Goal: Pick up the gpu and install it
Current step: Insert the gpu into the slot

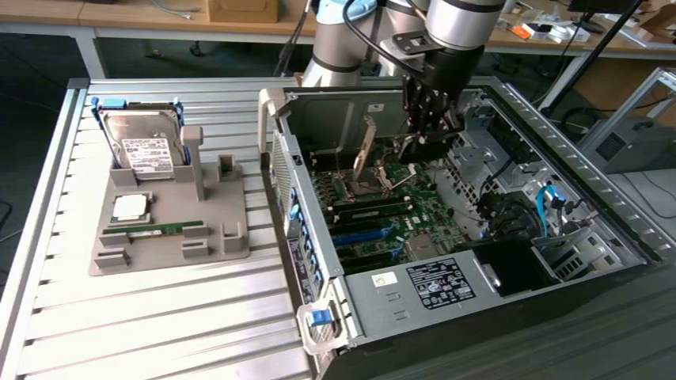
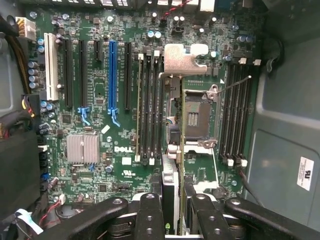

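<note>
In the wrist view the gpu (image 2: 169, 175) shows edge-on as a thin card, with a silver bracket and a green board edge, clamped between the black fingers (image 2: 150, 215). My gripper (image 2: 174, 202) is shut on it and hangs above the green motherboard (image 2: 115, 145), over the strip between the RAM slots and the CPU socket (image 2: 197, 112). The long expansion slots, one of them blue (image 2: 111, 75), lie off to one side. In the exterior view the gripper (image 1: 425, 144) reaches down into the open computer case (image 1: 591, 198), above the motherboard (image 1: 423, 210).
A grey parts tray (image 1: 158, 253) on the slatted table at the exterior view's left carries a silver hard drive (image 1: 142, 146), a CPU (image 1: 132, 207) and a narrow RAM stick (image 1: 153, 229). Case walls, the power supply (image 1: 444, 281) and cables (image 1: 549, 210) surround the board.
</note>
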`<state>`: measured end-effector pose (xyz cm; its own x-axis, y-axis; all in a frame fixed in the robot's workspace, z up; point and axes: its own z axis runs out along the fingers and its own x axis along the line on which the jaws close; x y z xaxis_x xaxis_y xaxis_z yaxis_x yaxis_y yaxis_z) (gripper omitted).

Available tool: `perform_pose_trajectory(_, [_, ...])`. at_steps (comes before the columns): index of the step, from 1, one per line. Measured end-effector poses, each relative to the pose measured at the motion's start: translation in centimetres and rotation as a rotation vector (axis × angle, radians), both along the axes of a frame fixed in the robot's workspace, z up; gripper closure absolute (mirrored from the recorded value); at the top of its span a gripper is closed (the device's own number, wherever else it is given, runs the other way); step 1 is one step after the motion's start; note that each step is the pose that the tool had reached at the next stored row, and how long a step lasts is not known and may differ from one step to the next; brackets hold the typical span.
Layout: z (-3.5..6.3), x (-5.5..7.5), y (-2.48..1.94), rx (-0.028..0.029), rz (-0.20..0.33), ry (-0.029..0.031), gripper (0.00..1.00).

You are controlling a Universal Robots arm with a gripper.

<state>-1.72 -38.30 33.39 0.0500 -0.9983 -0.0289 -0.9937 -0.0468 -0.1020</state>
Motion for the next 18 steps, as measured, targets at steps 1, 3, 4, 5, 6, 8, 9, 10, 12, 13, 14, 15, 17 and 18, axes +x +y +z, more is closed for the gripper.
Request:
perform_pose_trajectory(1, [-0.03,0.0,-0.12,-0.0001,-0.001,0.0,0.73])
perform_pose_trajectory(3, [-0.1,0.0,-0.42,-0.0004,-0.002,0.0001,0.73])
perform_pose_trajectory(4, [-0.13,0.0,-0.54,-0.0004,-0.002,0.0001,0.73])
perform_pose_trajectory(5, [-0.16,0.0,-0.69,-0.0005,-0.003,0.0001,0.73])
perform_pose_trajectory(6, [-0.2,0.0,-0.85,-0.0006,-0.003,0.0001,0.73])
perform_pose_trajectory(8, [-0.3,-0.1,-1.21,-0.0011,-0.005,0.0,0.73])
perform_pose_trajectory(9, [-0.35,-0.1,-1.39,-0.0015,-0.006,0.0001,0.73])
perform_pose_trajectory(10, [-0.42,-0.1,-1.62,-0.0021,-0.007,0.0,0.73])
perform_pose_trajectory(12, [-0.49,-0.1,-1.81,-0.0027,-0.008,0.0,0.73])
perform_pose_trajectory(13, [-0.52,-0.1,-1.96,-0.0032,-0.008,0.0001,0.73])
perform_pose_trajectory(14, [-0.56,-0.1,-2.14,-0.0032,-0.009,0.0,0.73])
perform_pose_trajectory(15, [-0.57,-0.1,-2.28,-0.0034,-0.009,0.0001,0.73])
perform_pose_trajectory(17, [-0.62,-0.1,-2.55,-0.0037,-0.009,0.0,0.73])
perform_pose_trajectory(18, [-0.66,-0.1,-2.77,-0.0039,-0.01,0.0,0.73])
